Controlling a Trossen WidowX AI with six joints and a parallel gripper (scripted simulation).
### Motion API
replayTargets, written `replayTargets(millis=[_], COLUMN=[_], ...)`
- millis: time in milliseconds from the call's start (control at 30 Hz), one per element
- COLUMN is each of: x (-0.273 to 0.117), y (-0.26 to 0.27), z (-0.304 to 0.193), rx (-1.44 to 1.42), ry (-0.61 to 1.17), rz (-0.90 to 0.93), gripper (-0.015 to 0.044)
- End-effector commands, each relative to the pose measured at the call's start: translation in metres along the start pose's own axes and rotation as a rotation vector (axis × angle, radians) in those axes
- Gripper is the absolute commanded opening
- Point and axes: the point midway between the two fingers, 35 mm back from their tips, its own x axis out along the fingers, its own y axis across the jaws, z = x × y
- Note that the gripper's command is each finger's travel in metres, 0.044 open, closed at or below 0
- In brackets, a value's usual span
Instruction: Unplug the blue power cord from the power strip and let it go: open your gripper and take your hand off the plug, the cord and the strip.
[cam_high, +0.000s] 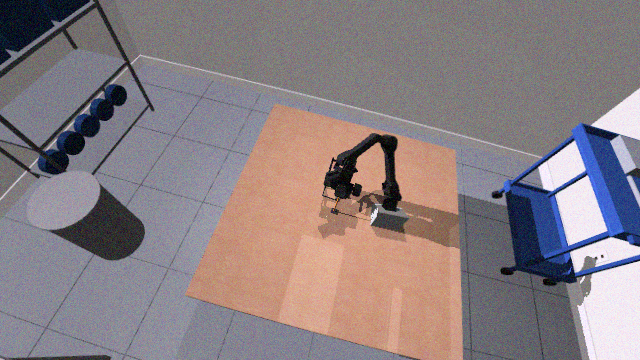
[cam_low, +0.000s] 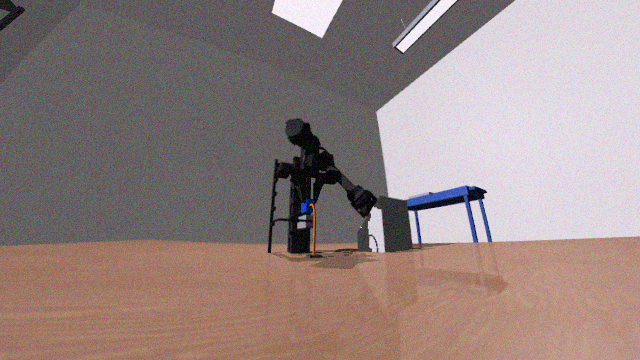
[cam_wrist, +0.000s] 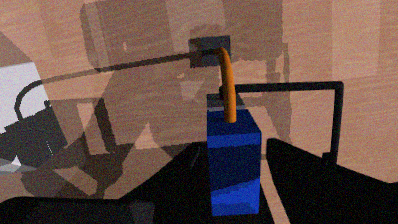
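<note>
The blue plug (cam_wrist: 235, 170) (cam_low: 306, 206) stands upright above the table, with an orange cord (cam_wrist: 229, 90) (cam_low: 314, 230) coming from it. The cord bends down to a small dark pad (cam_wrist: 200, 61) (cam_low: 314, 256) on the table. A tall dark upright block (cam_low: 299, 241), seemingly the power strip, stands behind the plug; whether the plug sits in a socket cannot be seen. My gripper (cam_wrist: 233, 149) (cam_low: 310, 199) is partly open and points down. Its fingers stand one on each side of the plug, with narrow gaps, not clamped on it.
A thin black frame (cam_wrist: 290, 88) (cam_low: 274, 200) stands close beside the plug. A grey and white box (cam_high: 392, 219) (cam_low: 396, 225) is near the arm's base. A dark cable (cam_wrist: 135, 64) runs from the pad towards it. A blue cart (cam_high: 537, 220) stands beyond the tabletop (cam_high: 250, 250).
</note>
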Motion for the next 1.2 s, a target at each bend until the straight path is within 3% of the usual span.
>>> replayTargets(millis=[0, 100, 367, 1167], x=[0.0, 0.0, 0.0, -0.003], y=[0.0, 0.0, 0.0, -0.002], z=[0.0, 0.0, 0.0, 0.034], rx=[0.0, 0.0, 0.0, -0.004], ry=[0.0, 0.0, 0.0, -0.002], rz=[0.0, 0.0, 0.0, -0.001], gripper=[0.0134, 0.0055, 0.0002, 0.0])
